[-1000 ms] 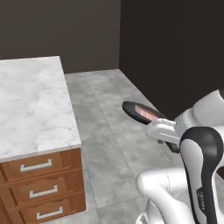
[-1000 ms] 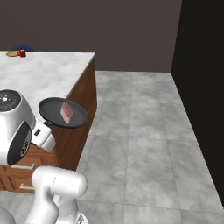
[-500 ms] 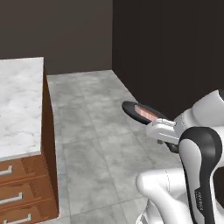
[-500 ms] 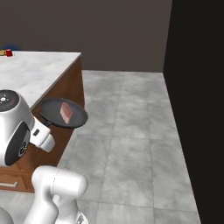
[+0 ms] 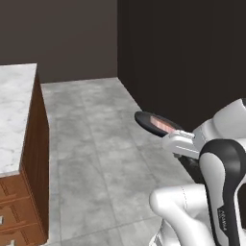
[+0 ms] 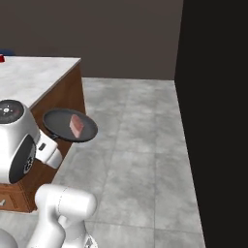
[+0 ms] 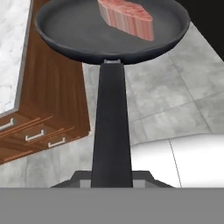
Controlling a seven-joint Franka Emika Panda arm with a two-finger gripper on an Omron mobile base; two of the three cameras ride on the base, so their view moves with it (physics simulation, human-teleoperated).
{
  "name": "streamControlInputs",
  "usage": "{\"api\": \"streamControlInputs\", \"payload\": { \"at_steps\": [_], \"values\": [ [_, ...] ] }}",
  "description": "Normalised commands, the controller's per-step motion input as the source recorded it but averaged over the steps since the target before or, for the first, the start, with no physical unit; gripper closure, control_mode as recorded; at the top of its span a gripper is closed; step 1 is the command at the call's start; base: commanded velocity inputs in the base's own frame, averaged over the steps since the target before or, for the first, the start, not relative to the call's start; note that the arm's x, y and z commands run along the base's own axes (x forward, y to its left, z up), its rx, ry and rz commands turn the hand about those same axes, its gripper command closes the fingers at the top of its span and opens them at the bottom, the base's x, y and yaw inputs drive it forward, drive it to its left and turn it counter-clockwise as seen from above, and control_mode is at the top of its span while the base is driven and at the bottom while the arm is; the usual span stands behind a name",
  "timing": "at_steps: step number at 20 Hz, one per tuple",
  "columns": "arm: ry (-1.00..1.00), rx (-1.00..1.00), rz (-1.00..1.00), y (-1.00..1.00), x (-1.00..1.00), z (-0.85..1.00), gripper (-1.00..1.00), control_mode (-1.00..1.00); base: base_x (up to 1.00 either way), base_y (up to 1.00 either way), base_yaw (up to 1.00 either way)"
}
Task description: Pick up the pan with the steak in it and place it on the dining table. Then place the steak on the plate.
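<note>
Floor point(image 5: 91, 144): grey stone tiles; dark wall point(image 6: 213, 97) to my right
Counter point(image 6: 34, 77): marble top over wooden drawers point(image 7: 30, 135), to my left
Pan point(image 6: 68, 125): held tilted above the floor; handle point(image 7: 111, 127) runs straight back to me
Steak point(image 7: 127, 17): lying in the pan
My claw point(image 7: 111, 177): clamped on the handle's end

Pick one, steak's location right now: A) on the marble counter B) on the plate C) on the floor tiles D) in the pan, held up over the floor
D: the steak lies inside the pan, which the gripper holds by its handle in the air above the grey floor, beside the wooden cabinet.
</note>
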Motion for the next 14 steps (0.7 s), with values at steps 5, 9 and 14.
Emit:
{"api": "streamControlInputs", "payload": {
  "at_steps": [5,9,14],
  "values": [
    [0.00,0.00,0.00,0.00,0.00,0.00,1.00,1.00,0.76,-0.17,0.00],
    [0.00,0.00,0.00,0.00,0.00,0.00,1.00,1.00,1.00,-0.09,0.00],
    [0.00,0.00,0.00,0.00,0.00,0.00,1.00,1.00,1.00,-0.07,0.00]
  ]
}}
